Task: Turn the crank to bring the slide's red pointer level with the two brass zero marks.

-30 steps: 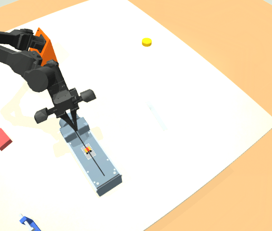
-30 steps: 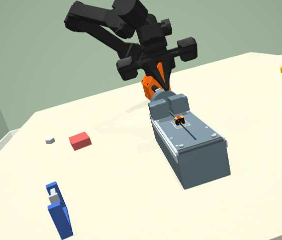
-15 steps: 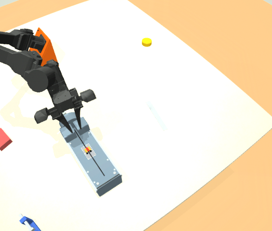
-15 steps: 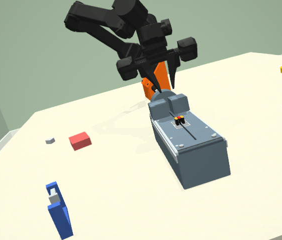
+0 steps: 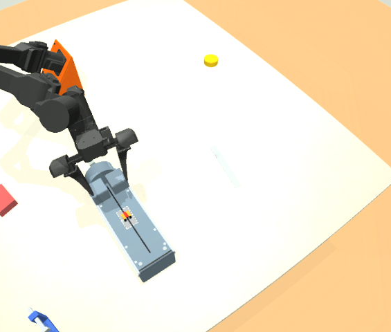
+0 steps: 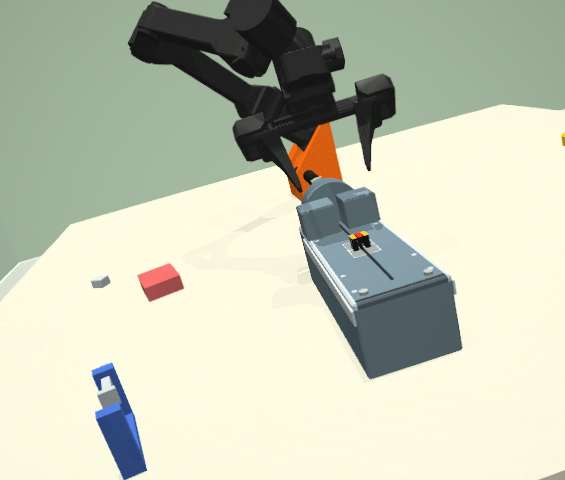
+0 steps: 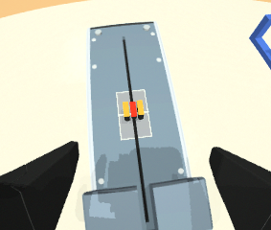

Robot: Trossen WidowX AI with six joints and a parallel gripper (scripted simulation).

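On the cream table (image 6: pixel 251 413) the grey crank machine (image 6: pixel 401 315) sits mid-surface, red pointer (image 7: pixel 133 109) between its brass marks, and the gripper (image 5: pixel 107 185) hangs wide open over the crank end, gripping nothing.

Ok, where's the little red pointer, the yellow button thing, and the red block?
red pointer (image 7: pixel 134 109), wrist view, middle of the red strip between the brass marks.
yellow disc (image 5: pixel 210 60), top view, its flat top face.
red block (image 6: pixel 159 280), exterior view, its top face.
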